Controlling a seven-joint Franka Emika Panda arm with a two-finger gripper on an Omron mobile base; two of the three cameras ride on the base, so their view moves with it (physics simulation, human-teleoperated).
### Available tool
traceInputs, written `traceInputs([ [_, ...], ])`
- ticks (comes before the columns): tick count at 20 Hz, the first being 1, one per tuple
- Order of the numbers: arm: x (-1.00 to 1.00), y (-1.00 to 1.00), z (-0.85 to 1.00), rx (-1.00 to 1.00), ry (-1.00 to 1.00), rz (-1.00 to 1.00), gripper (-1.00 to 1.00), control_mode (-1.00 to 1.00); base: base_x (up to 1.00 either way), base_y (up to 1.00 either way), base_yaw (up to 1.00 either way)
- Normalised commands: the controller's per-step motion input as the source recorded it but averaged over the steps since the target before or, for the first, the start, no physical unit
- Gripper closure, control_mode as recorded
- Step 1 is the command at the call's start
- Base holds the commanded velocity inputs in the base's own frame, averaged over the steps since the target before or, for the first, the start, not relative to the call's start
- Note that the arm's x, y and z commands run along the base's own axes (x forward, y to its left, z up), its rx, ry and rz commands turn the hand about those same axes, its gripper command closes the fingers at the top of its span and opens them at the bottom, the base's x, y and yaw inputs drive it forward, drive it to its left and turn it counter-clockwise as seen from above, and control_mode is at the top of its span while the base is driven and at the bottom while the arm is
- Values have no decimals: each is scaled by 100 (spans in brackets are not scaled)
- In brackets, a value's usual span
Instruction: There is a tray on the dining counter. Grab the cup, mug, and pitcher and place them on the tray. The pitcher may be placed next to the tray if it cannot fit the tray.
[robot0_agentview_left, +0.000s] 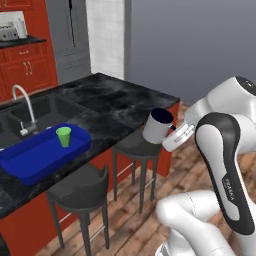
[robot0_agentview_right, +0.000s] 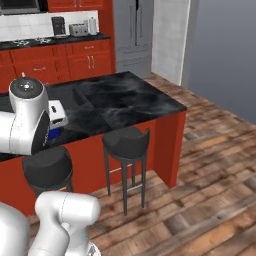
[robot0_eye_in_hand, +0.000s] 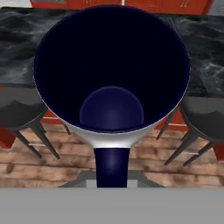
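Observation:
My gripper (robot0_agentview_left: 173, 135) is shut on the dark handle of the grey-white mug (robot0_agentview_left: 158, 126), which hangs tilted in the air off the dining counter's (robot0_agentview_left: 115, 102) front edge, above a stool. In the hand view the mug's (robot0_eye_in_hand: 112, 74) navy inside faces me, with its handle (robot0_eye_in_hand: 111, 168) at the bottom. The blue tray (robot0_agentview_left: 35, 157) lies on the counter to the left of the mug, beside the sink. The green cup (robot0_agentview_left: 63, 136) stands upright in the tray's right end. A corner of the tray (robot0_agentview_right: 54, 133) peeks from behind my arm. The pitcher is out of view.
Two dark stools (robot0_agentview_left: 136, 145) (robot0_agentview_left: 80, 189) stand against the counter's red front, under and left of the mug. A sink with a curved faucet (robot0_agentview_left: 23, 107) sits behind the tray. Wooden floor spreads to the right (robot0_agentview_right: 210, 165). Red cabinets line the back wall.

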Motion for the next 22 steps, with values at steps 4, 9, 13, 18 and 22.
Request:
traceInputs([
  [4, 0, 0, 0, 0, 0, 0, 100, 100, 75, -6, 41],
  [9, 0, 0, 0, 0, 0, 0, 100, 100, 78, 0, 37],
  [13, 0, 0, 0, 0, 0, 0, 100, 100, 78, 0, 34],
  [18, 0, 0, 0, 0, 0, 0, 100, 100, 71, 2, 17],
  [22, 0, 0, 0, 0, 0, 0, 100, 100, 48, 23, 0],
])
